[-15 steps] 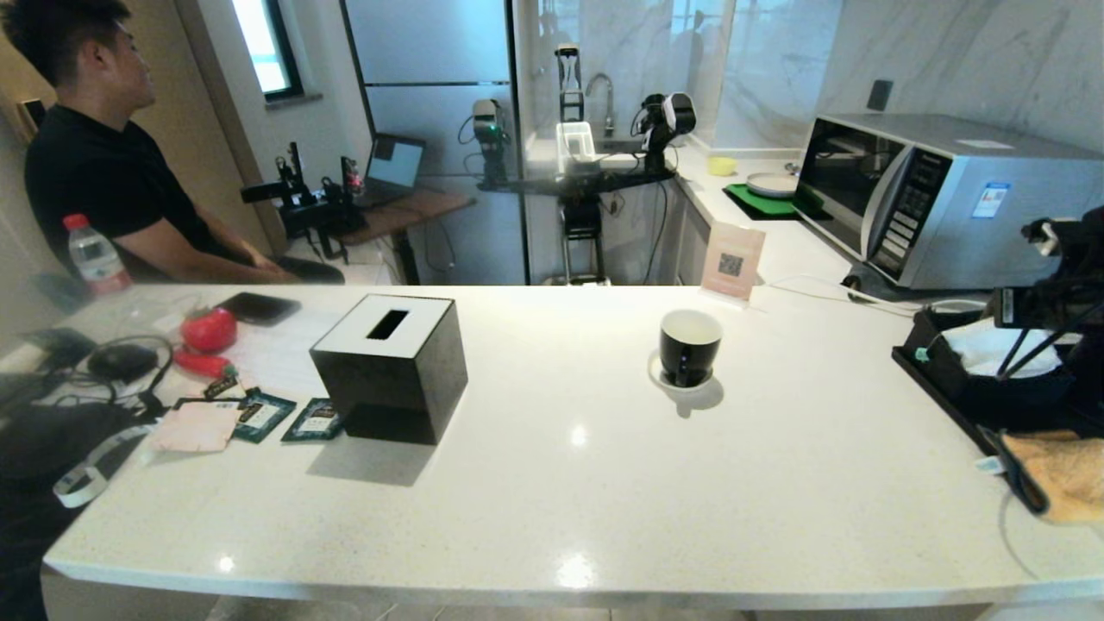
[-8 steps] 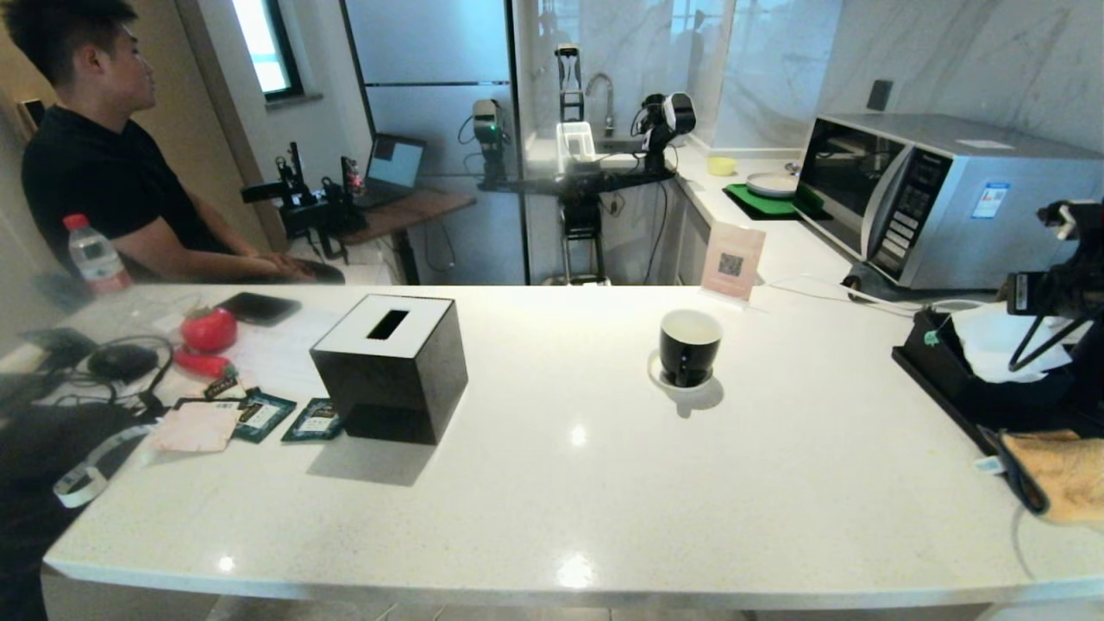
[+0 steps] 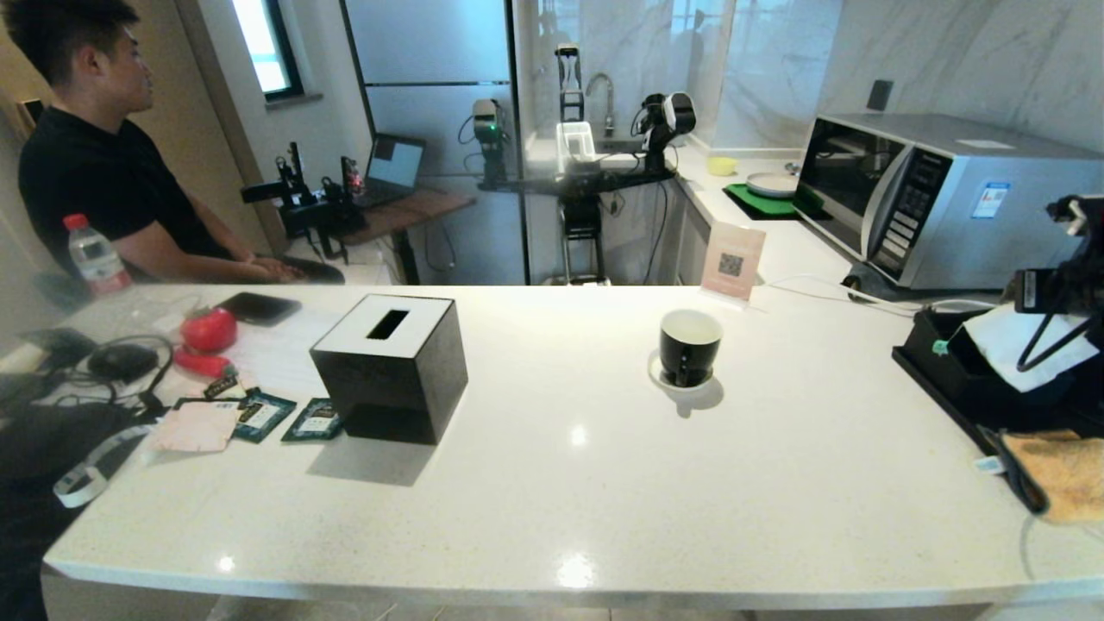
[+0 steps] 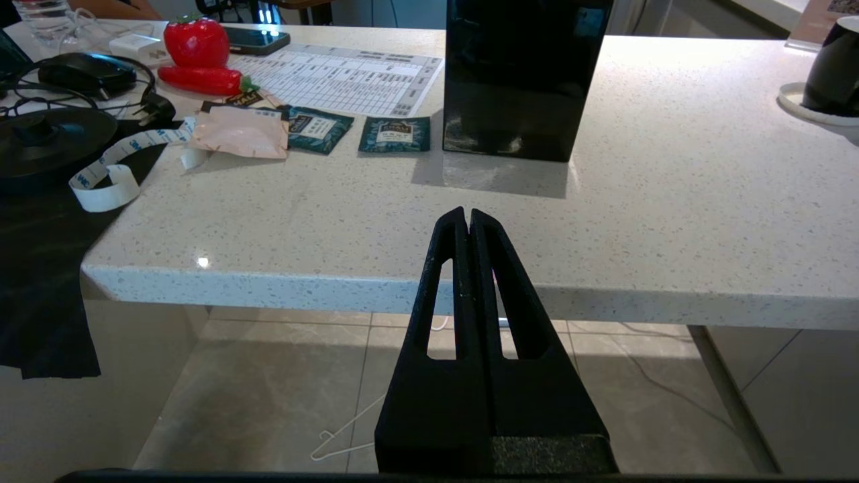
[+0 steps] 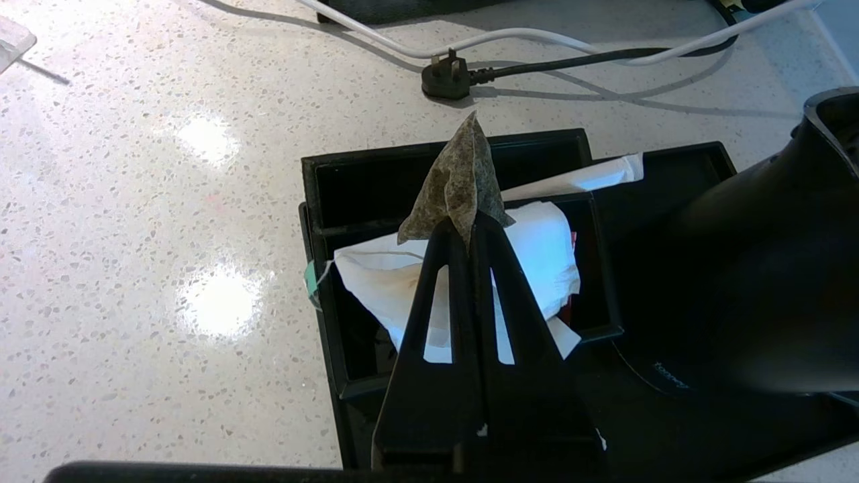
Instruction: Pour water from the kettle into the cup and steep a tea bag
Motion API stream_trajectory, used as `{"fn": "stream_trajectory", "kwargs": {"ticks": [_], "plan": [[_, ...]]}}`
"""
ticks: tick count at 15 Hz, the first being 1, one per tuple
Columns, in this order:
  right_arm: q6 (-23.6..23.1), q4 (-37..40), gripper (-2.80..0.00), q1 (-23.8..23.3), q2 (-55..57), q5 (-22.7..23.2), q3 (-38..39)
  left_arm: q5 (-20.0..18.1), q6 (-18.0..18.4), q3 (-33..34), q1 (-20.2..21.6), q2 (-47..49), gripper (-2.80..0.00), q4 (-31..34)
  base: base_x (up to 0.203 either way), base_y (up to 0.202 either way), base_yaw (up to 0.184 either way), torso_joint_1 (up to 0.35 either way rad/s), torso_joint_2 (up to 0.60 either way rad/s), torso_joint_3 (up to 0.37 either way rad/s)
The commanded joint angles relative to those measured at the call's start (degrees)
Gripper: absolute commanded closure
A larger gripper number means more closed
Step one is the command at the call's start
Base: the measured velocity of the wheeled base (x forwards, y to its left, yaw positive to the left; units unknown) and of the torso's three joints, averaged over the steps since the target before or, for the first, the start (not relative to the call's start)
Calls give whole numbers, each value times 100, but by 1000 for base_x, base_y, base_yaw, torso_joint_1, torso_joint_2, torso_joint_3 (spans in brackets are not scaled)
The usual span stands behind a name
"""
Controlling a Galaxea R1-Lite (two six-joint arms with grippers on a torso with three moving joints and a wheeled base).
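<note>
Tea bag, pinched by one corner in the closed right claw, hangs just above the black tray. It looks light, limp and easily torn, so this corner hold suits it. Left claw is closed and empty.

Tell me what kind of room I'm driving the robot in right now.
Most likely a kitchen or pantry used as a robot test space: a microwave on the side counter, a sink tap at the back, and the cup standing on a pale stone worktop.
</note>
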Motion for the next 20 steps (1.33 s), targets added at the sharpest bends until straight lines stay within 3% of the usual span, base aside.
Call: {"fn": "stream_trajectory", "kwargs": {"ticks": [1, 13, 20], "plan": [[-8, 12, 0, 1, -86, 4, 13, 2, -2, 0, 0, 0, 0, 0, 0, 0, 0, 0, 0, 0], [-34, -296, 0, 27, -270, 13, 699, 2, -2, 0, 0, 8, 0, 0, 0, 0, 0, 0, 0, 0], [-26, -1055, 0, 87, -413, 12, 1151, 2, -2, 0, 0, 8, 0, -2, 0, 0, 0, 0, 0, 0]]}}
